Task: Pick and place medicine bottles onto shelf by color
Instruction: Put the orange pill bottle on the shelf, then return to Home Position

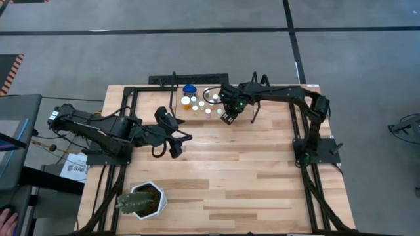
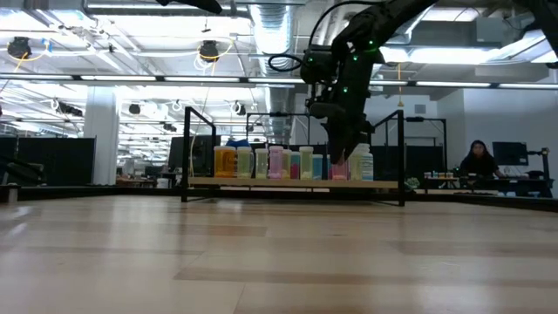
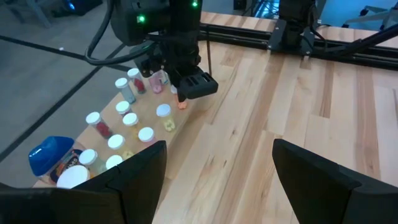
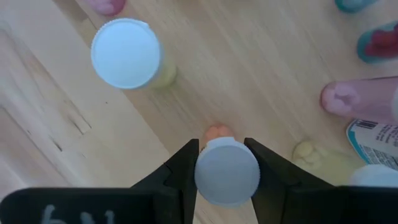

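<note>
Several small white-capped medicine bottles [image 3: 127,118] with pink, yellow and orange bodies stand upright on the light-wood shelf [image 2: 218,181] at the table's far edge. A wider blue-lidded one [image 1: 189,88] stands at the row's left end. My right gripper [image 4: 227,180] is over the shelf's right part, pointing down, shut on an orange bottle with a white cap [image 4: 227,171]. My left gripper [image 3: 217,180] hovers open above the table's left middle [image 1: 174,141], holding nothing. My right gripper pinches the orange bottle at its white cap [image 4: 205,171], one finger on each side. The fingers come from above, pointing down. The bottle hangs upright below them, its orange base [image 3: 182,104] at the shelf's surface; whether it rests there I cannot tell.
A yellow bottle [image 4: 127,53] stands close beside the held one, and more bottles [image 4: 357,96] crowd the other side. Black rod uprights [image 2: 401,157] frame the shelf ends. A green plant in a white pot [image 1: 141,200] sits near the table's front left.
</note>
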{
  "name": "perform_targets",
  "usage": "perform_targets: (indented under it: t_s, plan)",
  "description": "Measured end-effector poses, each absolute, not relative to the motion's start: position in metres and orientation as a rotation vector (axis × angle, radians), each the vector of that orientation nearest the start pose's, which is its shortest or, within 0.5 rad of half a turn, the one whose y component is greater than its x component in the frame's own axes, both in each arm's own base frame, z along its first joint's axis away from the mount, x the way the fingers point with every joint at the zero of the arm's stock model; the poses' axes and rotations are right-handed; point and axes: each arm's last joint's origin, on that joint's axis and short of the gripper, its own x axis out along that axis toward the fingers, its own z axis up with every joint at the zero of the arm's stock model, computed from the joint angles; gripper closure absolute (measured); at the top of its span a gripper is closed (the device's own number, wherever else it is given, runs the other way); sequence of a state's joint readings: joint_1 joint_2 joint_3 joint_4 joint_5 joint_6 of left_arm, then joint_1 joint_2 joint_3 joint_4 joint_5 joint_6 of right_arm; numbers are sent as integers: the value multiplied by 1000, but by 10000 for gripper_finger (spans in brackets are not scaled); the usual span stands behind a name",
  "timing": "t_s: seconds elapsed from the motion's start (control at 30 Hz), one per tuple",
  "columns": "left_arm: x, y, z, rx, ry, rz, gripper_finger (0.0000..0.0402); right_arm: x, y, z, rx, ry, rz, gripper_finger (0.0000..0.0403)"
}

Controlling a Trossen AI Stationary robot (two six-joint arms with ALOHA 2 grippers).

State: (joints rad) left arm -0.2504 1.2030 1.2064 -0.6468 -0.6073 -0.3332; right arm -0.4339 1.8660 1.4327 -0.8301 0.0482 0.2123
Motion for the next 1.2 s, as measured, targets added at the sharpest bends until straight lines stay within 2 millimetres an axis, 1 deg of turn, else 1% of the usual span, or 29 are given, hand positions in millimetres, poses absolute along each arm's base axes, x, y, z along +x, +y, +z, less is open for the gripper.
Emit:
perform_targets:
  t_s: [0.17,0.37,0.5,0.6,0.77,0.93,1.07,1.13,1.2]
  plan:
    - [240,-44,356,-51,522,436,120,339,-159,216,419,1199,-544,248]
    - [239,-44,355,-48,527,437,120,340,-159,217,399,1194,-532,195]
    - [239,-44,355,-45,533,438,120,342,-160,227,375,1190,-515,166]
    - [239,-44,355,-45,533,439,120,343,-160,241,357,1208,-502,158]
    - [239,-41,355,-35,539,443,120,340,-158,262,355,1238,-497,158]
    - [235,-35,359,-43,535,419,120,330,-149,290,325,1168,-517,158]
    - [224,-28,368,-40,501,421,120,315,-133,322,245,1076,-589,158]
    - [216,-26,374,-37,479,419,120,309,-120,340,206,1005,-604,158]
    - [207,-24,381,-30,455,403,120,303,-103,353,170,926,-585,158]
